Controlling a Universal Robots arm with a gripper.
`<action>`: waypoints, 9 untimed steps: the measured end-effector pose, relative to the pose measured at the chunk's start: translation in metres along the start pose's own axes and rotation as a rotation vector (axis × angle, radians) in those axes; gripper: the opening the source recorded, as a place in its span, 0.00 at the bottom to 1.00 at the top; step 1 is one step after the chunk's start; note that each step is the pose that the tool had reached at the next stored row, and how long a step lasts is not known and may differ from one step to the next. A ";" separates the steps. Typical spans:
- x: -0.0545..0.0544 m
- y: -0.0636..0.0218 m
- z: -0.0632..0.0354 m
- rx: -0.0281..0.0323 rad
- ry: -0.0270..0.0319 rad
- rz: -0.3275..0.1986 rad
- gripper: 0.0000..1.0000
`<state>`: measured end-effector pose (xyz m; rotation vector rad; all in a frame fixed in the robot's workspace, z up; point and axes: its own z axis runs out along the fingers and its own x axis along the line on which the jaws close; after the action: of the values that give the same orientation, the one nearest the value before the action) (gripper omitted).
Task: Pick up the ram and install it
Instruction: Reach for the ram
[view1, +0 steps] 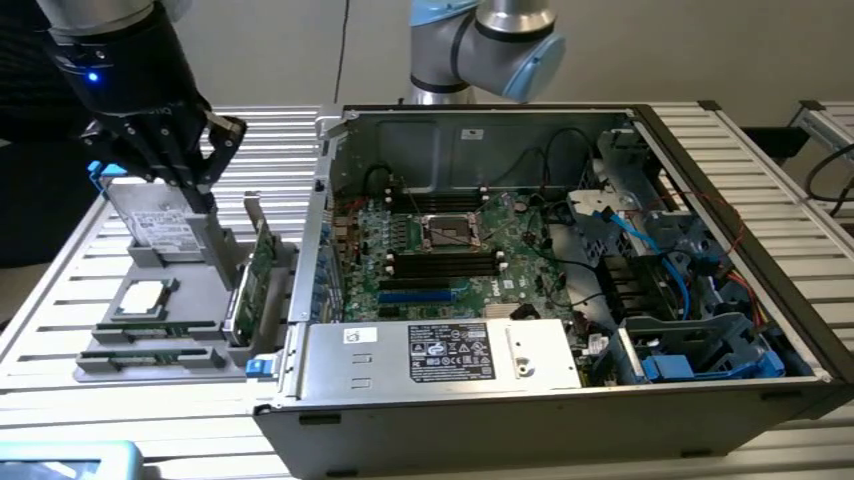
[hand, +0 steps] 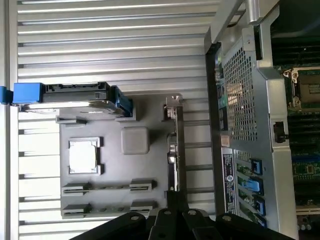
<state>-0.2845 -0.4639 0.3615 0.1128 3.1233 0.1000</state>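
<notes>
Noted gripper (view1: 194, 188) fingers pressed together, empty, over tray (view1: 96, 370) near ram (view1: 158, 327); best spread wide, square to stick, pinch mid-length.

Likely a robotics lab, open computer case (view1: 534, 430), slatted aluminium bench (view1: 761, 160), parts fixture (view1: 134, 370)

The counter (view1: 60, 300) was made of pale metal slats. A grey tray (hand: 115, 167) lay flat on it just below the jaws. An open case (view1: 534, 420) lay on its side just beside the tray, farther from the jaws, its open face turned up.
</notes>
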 end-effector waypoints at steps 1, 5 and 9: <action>0.005 -0.0018 0.0000 -0.0004 0.0000 0.000 0.11; 0.021 -0.0103 0.0002 -0.0008 0.0001 0.000 0.11; 0.031 -0.0226 0.0030 -0.0009 0.0002 0.000 0.11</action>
<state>-0.3170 -0.4839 0.3567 0.1128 3.1234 0.1015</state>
